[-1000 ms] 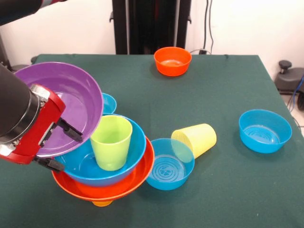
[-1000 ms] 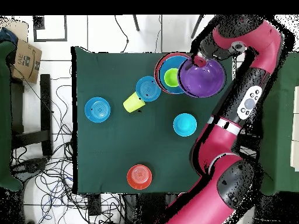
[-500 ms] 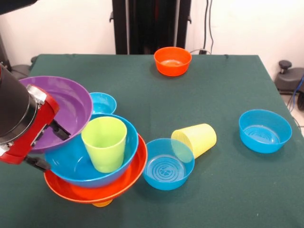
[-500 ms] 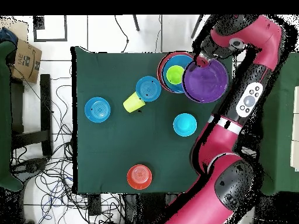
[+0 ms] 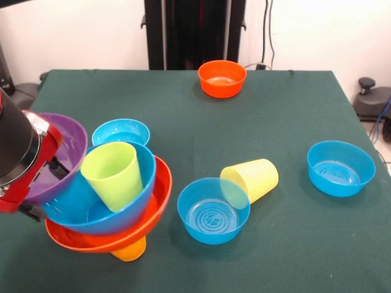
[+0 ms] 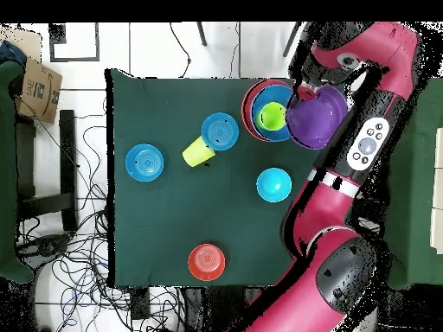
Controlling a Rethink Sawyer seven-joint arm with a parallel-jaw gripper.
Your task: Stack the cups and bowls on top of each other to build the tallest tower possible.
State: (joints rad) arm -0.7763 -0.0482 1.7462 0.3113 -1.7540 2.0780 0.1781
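My gripper [image 5: 43, 190] is at the table's left side, open at the rim of the large purple bowl [image 5: 70, 146], which tilts against the tower. The tower leans left: a large blue bowl [image 5: 101, 221] sits in the large orange bowl [image 5: 156, 201] over an orange cup [image 5: 129, 249]. A lime green cup [image 5: 113, 174] lies tipped inside the blue bowl. Overhead, the purple bowl [image 6: 317, 117] overlaps the stack beside the green cup [image 6: 273, 116], with the gripper [image 6: 304, 91] at its rim.
A small blue bowl [image 5: 120, 131] stands just behind the tower. A medium blue bowl [image 5: 212, 210] touches a pale yellow cup [image 5: 250, 179] lying on its side. Another blue bowl [image 5: 340, 166] is at the right, and a small orange bowl [image 5: 222, 77] at the far edge.
My gripper has moved the purple bowl lower and to the left in the front view. The tower has shifted and tilted left with it, and the green cup has tipped over further.
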